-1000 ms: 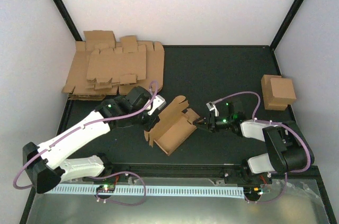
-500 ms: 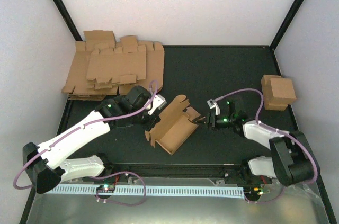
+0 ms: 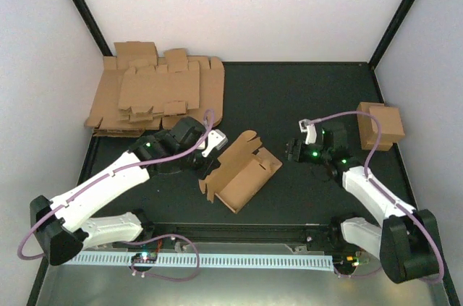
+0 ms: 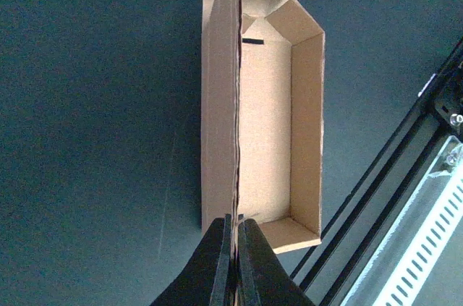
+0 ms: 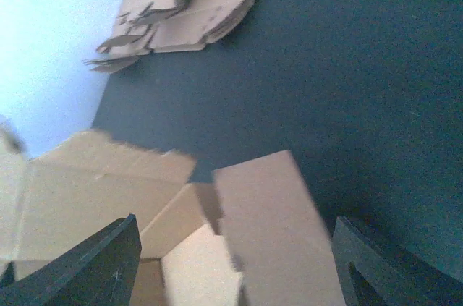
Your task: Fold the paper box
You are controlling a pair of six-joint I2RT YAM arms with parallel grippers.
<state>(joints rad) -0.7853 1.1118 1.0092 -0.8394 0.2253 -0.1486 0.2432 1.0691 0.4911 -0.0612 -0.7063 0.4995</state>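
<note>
The paper box [image 3: 243, 173] lies half folded in the middle of the black table, an open brown tray with flaps standing up. My left gripper [image 3: 209, 166] is at its left end, shut on an upright side wall. In the left wrist view the thin wall edge runs straight into the closed left gripper [image 4: 236, 232], with the box [image 4: 271, 111] open to the right. My right gripper [image 3: 291, 151] is open, a short way right of the box and not touching it. In the right wrist view the blurred box [image 5: 268, 234] lies below the spread right gripper [image 5: 239, 270].
A pile of flat cardboard blanks [image 3: 155, 92] lies at the back left, also seen as a pile of blanks [image 5: 188, 2] in the right wrist view. A small closed cardboard box [image 3: 381, 125] sits at the right edge. A slotted rail [image 3: 217, 259] runs along the near edge.
The right gripper opened wider and drew back to the right, off the box's right flap. The left gripper and the box stayed in place.
</note>
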